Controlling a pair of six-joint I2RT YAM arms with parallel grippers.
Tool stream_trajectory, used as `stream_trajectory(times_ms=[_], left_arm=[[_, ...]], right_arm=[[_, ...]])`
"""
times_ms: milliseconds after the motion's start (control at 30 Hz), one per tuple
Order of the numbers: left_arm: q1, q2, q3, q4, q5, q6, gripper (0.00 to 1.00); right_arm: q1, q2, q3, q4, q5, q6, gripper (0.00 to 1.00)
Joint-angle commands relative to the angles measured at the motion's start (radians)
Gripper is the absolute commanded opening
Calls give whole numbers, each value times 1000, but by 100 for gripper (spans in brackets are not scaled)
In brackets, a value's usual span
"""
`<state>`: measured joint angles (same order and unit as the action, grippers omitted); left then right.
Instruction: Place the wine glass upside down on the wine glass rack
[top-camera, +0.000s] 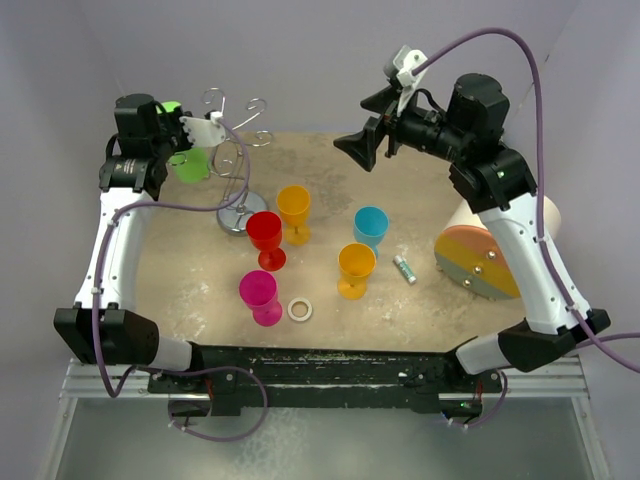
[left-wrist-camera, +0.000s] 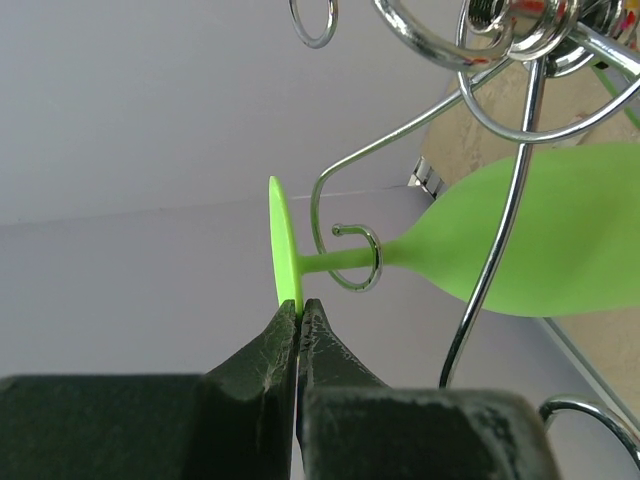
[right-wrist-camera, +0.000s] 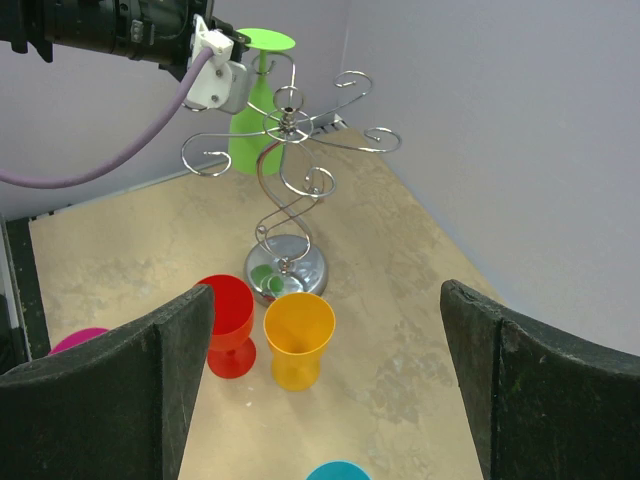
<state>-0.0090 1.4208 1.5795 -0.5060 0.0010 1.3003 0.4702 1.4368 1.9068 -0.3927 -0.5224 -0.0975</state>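
My left gripper (left-wrist-camera: 298, 303) is shut on the flat foot of a green wine glass (left-wrist-camera: 530, 255), held upside down at the back left (top-camera: 190, 160). Its stem (left-wrist-camera: 345, 262) sits inside a curled hook of the silver wire wine glass rack (left-wrist-camera: 520, 110). The rack (top-camera: 238, 150) stands on a round shiny base (top-camera: 238, 216); it also shows in the right wrist view (right-wrist-camera: 285, 130), with the green glass (right-wrist-camera: 252, 140) behind it. My right gripper (right-wrist-camera: 325, 380) is open and empty, raised high at the back right (top-camera: 362, 148).
Red (top-camera: 266, 238), orange (top-camera: 294, 212), blue (top-camera: 371, 229), a second orange (top-camera: 356, 268) and pink (top-camera: 260, 297) glasses stand upright mid-table. A white ring (top-camera: 300, 310), a small tube (top-camera: 404, 268) and a striped round object (top-camera: 478, 260) lie at the front and right.
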Motion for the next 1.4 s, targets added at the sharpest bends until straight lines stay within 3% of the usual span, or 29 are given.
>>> stream_trajectory(times_ms=[0,667,1267,1367], left_arm=[[-6,-34,23,6,33,-26,0],[-16,-24,20,-55,33,-42,8],[-17,-38,19,-82,28,-49,21],[-17,-44,16,-90,25,-44,28]], right_arm=[[-5,-37,-6,52,-4,-11,96],[-11,-41,-20,57,-4,-13,98],[-12,-80,-90,36,71,-89,99],[-12,-94,-130,26,97,-124,99]])
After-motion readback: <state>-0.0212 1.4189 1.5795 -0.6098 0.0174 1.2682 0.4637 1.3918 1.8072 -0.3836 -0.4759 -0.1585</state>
